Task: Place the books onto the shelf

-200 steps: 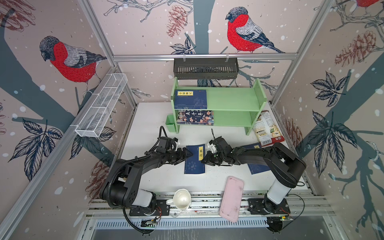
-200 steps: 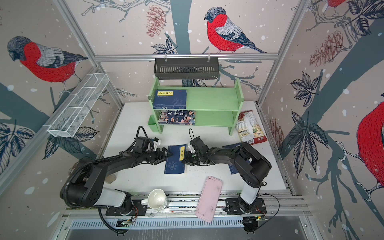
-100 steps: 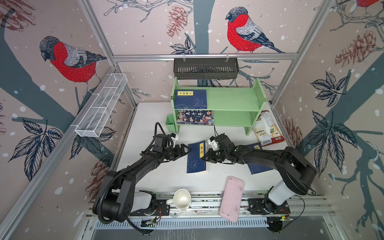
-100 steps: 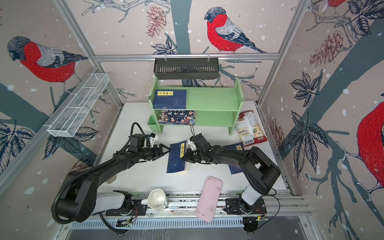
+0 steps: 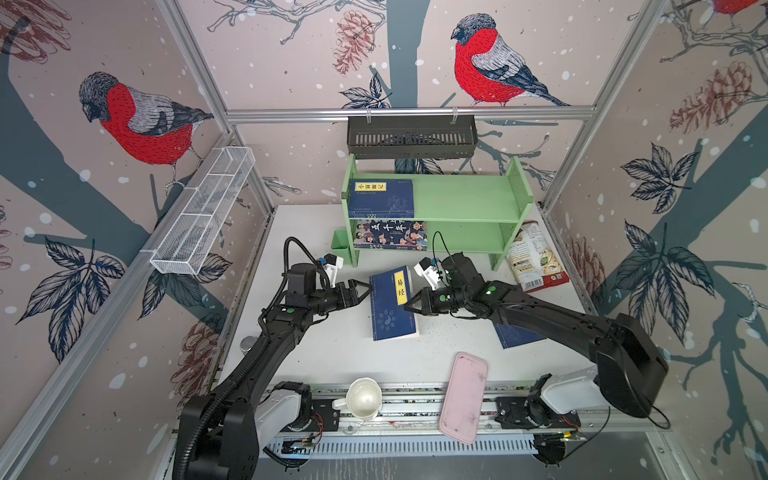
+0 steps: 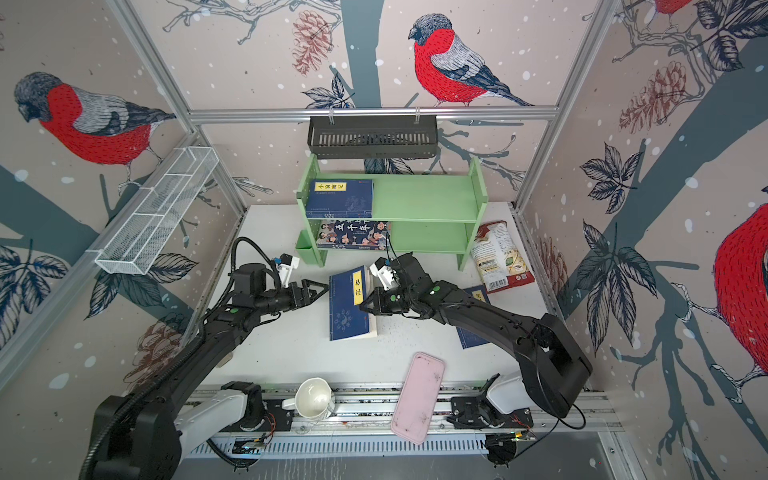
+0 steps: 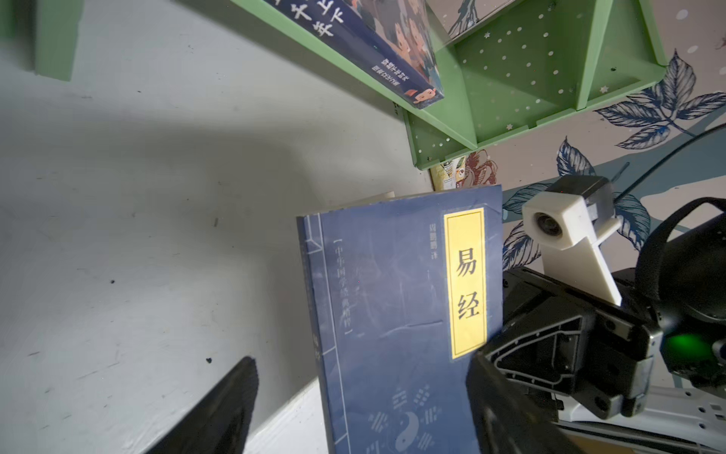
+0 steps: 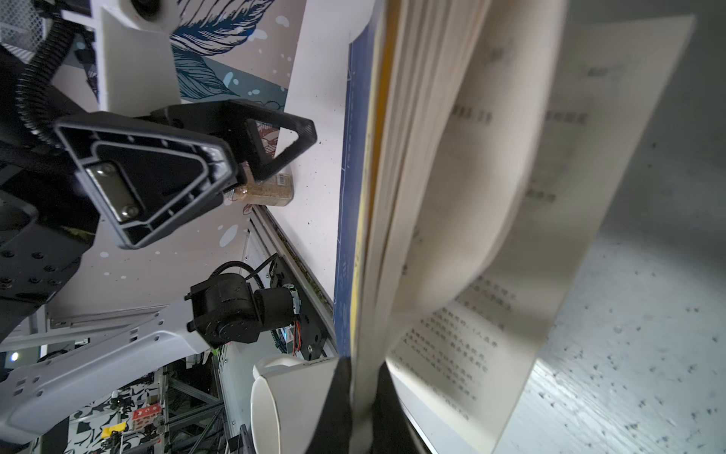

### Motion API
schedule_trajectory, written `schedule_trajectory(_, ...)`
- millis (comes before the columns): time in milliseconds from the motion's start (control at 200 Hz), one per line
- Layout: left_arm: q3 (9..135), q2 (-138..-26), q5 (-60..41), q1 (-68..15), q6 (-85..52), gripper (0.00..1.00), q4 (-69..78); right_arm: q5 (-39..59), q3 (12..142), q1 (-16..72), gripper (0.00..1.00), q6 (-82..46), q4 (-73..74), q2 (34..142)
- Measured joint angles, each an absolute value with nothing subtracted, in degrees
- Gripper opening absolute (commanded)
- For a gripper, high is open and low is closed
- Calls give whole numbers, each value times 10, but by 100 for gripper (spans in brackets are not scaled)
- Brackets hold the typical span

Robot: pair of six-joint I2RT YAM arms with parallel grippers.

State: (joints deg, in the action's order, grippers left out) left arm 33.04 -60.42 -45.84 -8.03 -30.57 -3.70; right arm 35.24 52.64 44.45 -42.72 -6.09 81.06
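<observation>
Before the shelf (image 5: pixel 465 199), the book (image 5: pixel 388 309) is pinched and held tilted by the right gripper (image 5: pixel 409 306), likely for the spread left gripper (image 5: pixel 367 291).

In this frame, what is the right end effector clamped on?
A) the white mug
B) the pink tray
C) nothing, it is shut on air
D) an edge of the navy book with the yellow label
D: the right end effector is shut on the edge of the navy book next to its yellow label. The pages fan out above the fingers in the right wrist view, and the left end effector is open.
</observation>
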Motion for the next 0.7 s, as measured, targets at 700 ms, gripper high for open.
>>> schedule_trajectory(700, 270, -596, -615, -80, -453, 51, 124, 424, 598, 420, 2, -387, -91, 814)
